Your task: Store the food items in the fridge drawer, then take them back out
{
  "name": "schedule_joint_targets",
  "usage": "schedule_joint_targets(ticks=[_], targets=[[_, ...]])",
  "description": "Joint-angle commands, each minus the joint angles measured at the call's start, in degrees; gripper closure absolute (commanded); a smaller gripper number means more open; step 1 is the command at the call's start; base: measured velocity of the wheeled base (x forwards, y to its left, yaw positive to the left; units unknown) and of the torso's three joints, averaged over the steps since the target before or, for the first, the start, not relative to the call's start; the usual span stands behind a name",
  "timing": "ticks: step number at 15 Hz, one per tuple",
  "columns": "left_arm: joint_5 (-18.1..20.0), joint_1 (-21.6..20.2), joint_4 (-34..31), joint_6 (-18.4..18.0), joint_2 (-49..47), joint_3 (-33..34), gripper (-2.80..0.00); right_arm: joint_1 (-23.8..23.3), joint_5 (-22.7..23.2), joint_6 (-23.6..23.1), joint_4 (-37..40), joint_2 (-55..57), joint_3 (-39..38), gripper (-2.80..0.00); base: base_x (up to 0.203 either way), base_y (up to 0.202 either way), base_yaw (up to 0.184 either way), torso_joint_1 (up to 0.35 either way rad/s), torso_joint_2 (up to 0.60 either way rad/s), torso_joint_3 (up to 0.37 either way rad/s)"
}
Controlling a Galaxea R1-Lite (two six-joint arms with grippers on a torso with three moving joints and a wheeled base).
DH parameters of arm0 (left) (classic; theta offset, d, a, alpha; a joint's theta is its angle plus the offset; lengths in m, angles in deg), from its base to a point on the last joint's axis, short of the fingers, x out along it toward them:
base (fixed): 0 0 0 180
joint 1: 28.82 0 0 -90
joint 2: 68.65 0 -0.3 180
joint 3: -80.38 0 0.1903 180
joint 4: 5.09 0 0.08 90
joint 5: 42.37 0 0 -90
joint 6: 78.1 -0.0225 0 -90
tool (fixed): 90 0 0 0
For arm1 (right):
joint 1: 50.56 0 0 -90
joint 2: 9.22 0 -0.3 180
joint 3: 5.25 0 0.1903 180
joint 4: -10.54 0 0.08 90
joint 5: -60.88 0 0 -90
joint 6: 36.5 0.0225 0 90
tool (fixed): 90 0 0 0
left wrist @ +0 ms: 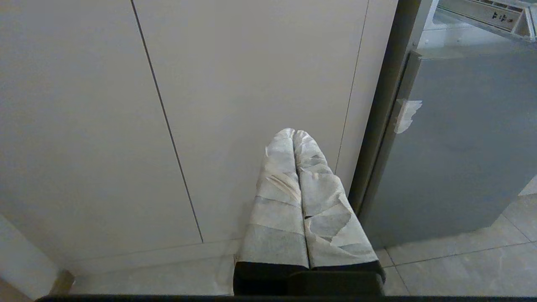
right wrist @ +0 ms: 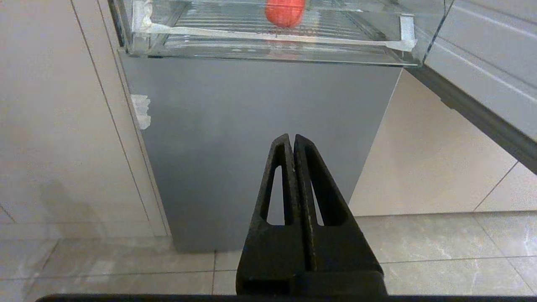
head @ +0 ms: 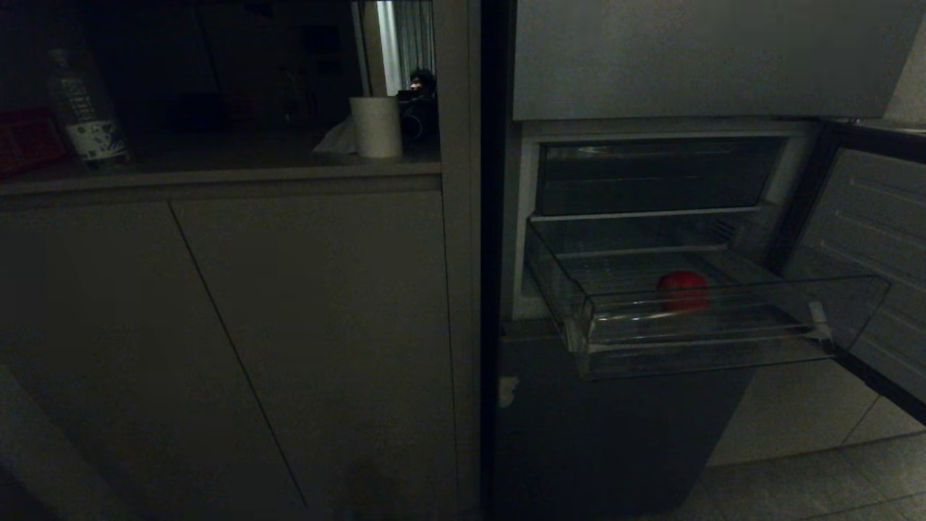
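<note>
The dark grey fridge [head: 615,434] stands right of pale cabinets, its middle door [head: 879,253] swung open to the right. Its clear plastic drawer [head: 694,347] is pulled out, and one red roundish food item [head: 682,289] lies inside it, also seen through the drawer's clear front. My right gripper [right wrist: 293,138] is shut and empty, low before the fridge's bottom panel [right wrist: 260,147]. Wrapped in whitish tape, my left gripper [left wrist: 294,133] is shut and empty, facing the cabinet doors. Neither gripper shows in the head view.
A bottle [head: 85,108] and a white paper roll [head: 376,126] stand on the counter above the pale cabinet doors [head: 217,347]. A person's head [head: 422,79] shows beyond the counter. Whitish tape [right wrist: 141,111] marks the fridge's edge. Tiled floor [right wrist: 440,251] lies below.
</note>
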Motion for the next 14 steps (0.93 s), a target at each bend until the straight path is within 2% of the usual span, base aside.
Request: schedule_joint_targets(ticks=[1,10,14], targets=[[-0.01,-0.02,0.01,0.01,0.0,0.0,0.0,0.04,-0.27,2.03,-0.09,0.01,0.04,0.0,0.0,0.0,0.0,0.0,0.0,0.0],[-0.01,-0.02,0.01,0.04,0.0,0.0,0.0,-0.02,-0.17,1.67,-0.02,0.01,0.08,0.0,0.0,0.0,0.0,0.0,0.0,0.0],[-0.01,-0.02,0.01,0.1,0.0,0.0,0.0,0.05,0.48,2.31,2.16,6.08,7.72,0.0,0.0,0.0,0.0,0.0,0.0,0.0]])
